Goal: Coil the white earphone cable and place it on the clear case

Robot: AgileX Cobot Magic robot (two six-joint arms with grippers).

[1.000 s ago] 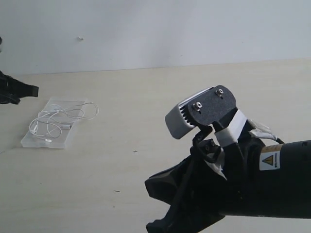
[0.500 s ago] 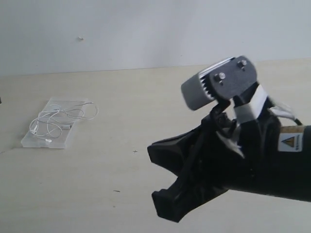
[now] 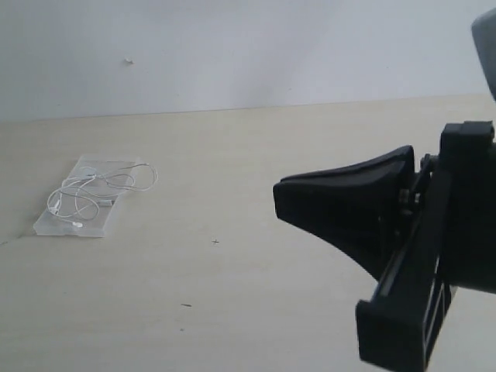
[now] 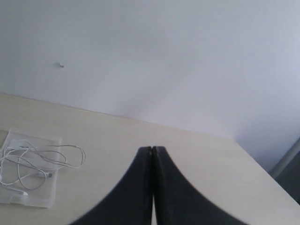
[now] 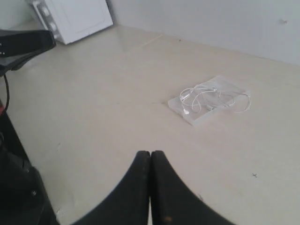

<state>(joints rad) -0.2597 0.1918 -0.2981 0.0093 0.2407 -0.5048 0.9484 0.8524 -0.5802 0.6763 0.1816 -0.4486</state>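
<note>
At the left fingers (image 4: 139,180): pressed flat together, tip to tip, holding nothing. At the right fingers (image 5: 139,180): the same, shut and empty, well apart from the work.

In the exterior view, against a second ago: right fingers (image 3: 341,201) swung up and over toward the right edge, now pointing across the table (image 3: 232,147) and not down at it. Grey wrist camera housing reduced to a sliver in the upper right corner. Gone too from the left edge: the dark tip of the other arm.

No change at the white earphone cable (image 3: 93,190): lies in loose loops on top of the clear case (image 3: 54,225), one loop spilling past the right edge onto the table.

Reads as a finished placement, with both arms backing off; looks done, though coiled loosely rather than neatly.

Hard to make out: earbuds, remote and plug, lost as tiny white specks among the strands. Cannot tell whether the case halves lie folded or spread. Cut off by the frame: most of the right arm. Out of the exterior view altogether: the left fingers.
</note>
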